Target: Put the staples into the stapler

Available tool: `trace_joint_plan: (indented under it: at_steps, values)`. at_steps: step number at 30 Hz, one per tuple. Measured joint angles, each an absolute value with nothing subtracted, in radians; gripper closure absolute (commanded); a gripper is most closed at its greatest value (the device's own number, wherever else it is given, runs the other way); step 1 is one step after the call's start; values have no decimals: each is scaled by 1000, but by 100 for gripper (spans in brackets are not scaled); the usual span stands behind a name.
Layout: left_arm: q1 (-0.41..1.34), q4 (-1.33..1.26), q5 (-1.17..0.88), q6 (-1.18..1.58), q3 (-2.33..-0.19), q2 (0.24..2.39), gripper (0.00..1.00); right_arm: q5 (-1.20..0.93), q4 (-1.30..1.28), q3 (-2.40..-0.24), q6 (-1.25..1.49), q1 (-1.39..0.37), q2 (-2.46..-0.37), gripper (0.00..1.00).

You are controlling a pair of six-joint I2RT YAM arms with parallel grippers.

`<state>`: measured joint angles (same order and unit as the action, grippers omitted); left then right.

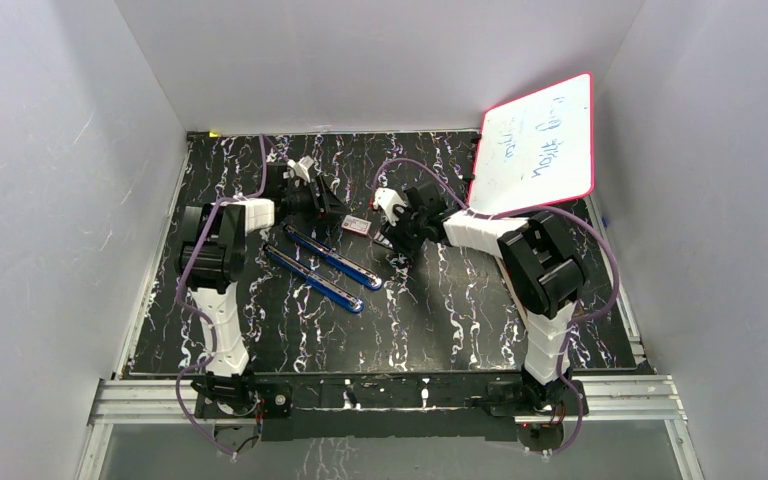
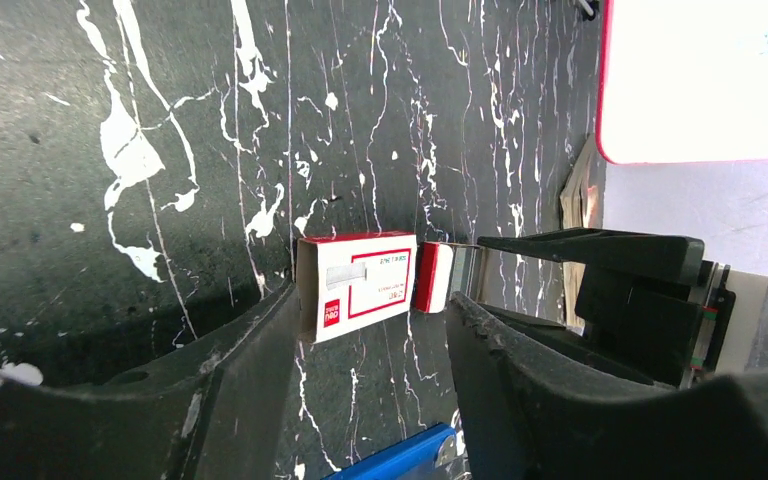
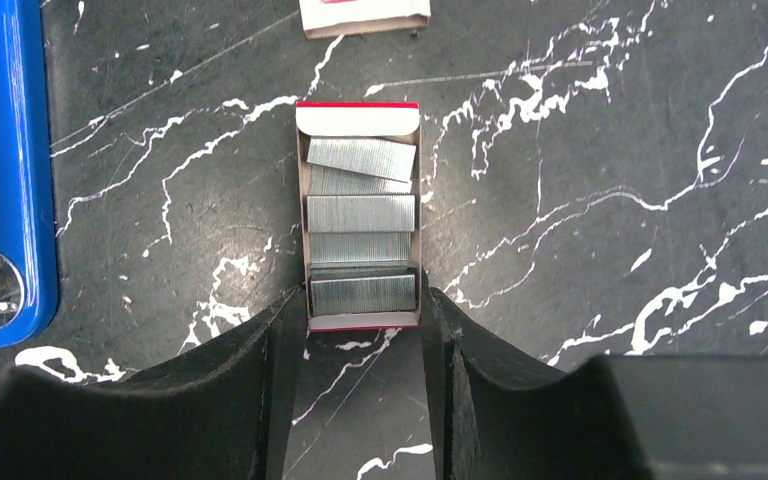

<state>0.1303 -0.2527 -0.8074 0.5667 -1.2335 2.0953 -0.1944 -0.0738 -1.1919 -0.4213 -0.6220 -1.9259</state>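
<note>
Blue handwriting on whiteboard (image 1: 540,140), illegible, red patch on box sleeve (image 2: 355,285) with white lettering, possibly "neo", fine print beside it too small to read

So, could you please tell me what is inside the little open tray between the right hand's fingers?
The tray holds silvery staples: several strips laid across it, the far one slightly askew. Anything beneath those strips, and the tray's floor, is covered.
</note>
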Motion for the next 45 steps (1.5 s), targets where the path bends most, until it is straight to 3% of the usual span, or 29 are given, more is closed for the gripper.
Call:
trace_joint_plan:
  at_steps: [3, 5, 11, 45]
  values:
    - [126, -231, -785, 545, -1234, 2070, 39, -210, -98, -1227, -447, -622, -1947, 45]
    - [126, -207, -764, 529, -1234, 2052, 35, -217, -112, -1242, -462, -622, -1956, 38]
    - [126, -159, -720, 490, -1234, 1988, 34, -211, -139, -1267, -497, -619, -1965, 28]
    - [126, -36, -601, 418, -1234, 1941, 33, -173, -91, -1228, -275, -495, -1952, 29]
